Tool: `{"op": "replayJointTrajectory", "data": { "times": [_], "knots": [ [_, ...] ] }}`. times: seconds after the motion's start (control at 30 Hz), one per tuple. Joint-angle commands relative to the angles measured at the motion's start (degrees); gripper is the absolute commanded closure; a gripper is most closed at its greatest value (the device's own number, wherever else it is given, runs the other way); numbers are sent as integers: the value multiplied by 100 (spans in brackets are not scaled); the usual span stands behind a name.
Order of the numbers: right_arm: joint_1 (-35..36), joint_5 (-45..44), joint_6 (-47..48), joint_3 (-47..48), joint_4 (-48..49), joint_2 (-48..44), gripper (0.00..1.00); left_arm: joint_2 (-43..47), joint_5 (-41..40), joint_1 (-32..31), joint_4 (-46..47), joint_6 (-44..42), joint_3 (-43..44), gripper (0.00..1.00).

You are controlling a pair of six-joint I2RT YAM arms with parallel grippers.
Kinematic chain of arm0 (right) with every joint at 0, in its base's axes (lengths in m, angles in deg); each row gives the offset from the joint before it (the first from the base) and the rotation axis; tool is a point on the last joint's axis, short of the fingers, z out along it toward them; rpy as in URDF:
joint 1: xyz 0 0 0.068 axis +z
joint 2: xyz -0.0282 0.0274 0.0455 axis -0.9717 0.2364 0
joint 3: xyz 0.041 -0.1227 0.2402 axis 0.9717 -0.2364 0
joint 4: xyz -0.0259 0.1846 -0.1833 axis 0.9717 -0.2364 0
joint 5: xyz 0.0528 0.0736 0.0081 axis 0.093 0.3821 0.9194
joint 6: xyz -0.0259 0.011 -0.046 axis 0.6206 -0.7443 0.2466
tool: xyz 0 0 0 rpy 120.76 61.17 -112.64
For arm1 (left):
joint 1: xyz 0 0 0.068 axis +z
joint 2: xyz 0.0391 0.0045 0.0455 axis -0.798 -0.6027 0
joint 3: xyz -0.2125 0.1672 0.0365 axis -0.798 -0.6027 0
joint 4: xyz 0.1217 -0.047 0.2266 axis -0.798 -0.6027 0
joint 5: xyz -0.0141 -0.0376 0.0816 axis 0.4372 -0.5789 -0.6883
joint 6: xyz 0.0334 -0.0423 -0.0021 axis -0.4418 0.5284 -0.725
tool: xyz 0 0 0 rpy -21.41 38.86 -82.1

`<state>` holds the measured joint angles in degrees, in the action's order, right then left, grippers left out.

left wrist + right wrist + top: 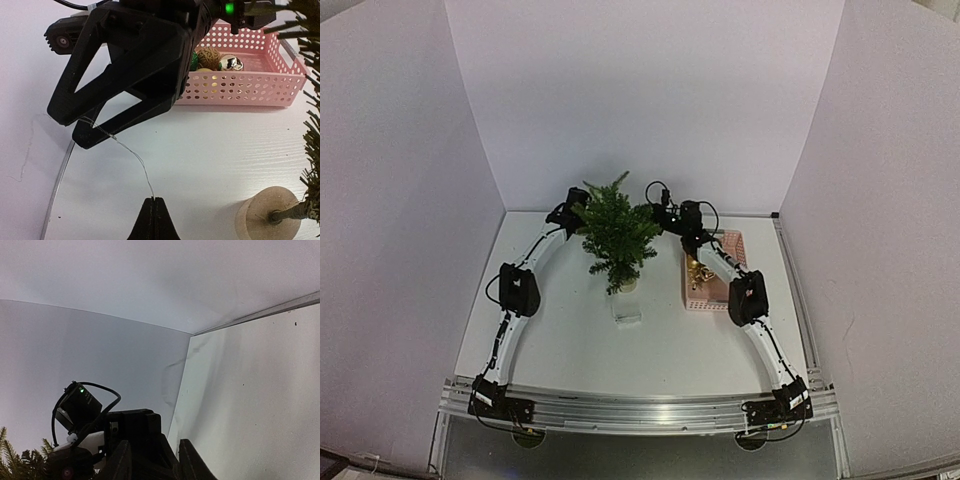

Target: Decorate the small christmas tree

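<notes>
The small christmas tree (618, 235) stands mid-table on its pale round base (267, 217). Its branches show at the right edge of the left wrist view (312, 135). My left gripper (573, 213) is behind the tree's left side. In its wrist view it (153, 200) is shut on a thin silver wire (135, 157). The wire runs up to my right gripper (70, 127) and lies across its lower finger. My right gripper (660, 215) is behind the tree's right side. Its fingers (124, 455) stand apart.
A pink perforated basket (723, 245) sits right of the tree. It holds a gold ball (230, 62), a twine ball (209, 54) and a green glitter ornament (194, 61). A small clear box (627, 310) lies in front of the tree. White walls enclose the table.
</notes>
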<state>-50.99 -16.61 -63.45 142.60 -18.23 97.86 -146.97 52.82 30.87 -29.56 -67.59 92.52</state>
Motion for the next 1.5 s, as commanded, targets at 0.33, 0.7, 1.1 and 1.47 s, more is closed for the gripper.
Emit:
{"op": "replayJointTrajectory", "data": {
  "times": [0.33, 0.7, 1.1, 1.47],
  "knots": [
    [-198, -157, -202, -776, 813, -518, 100, -20, -76, -26, 537, -508, 202, 100],
    [-434, 93, -141, -1628, 1575, -1001, 100, -108, -390, -56, 783, -1009, 180, 100],
    [-522, 66, -159, -2459, 2117, -1487, 100, 399, -796, -52, 1793, -1532, -982, 98],
    [-632, -111, 120, -2832, 2137, -2084, 100, 921, -1097, -4, 2195, -1409, -1513, 47]
  ]
}}
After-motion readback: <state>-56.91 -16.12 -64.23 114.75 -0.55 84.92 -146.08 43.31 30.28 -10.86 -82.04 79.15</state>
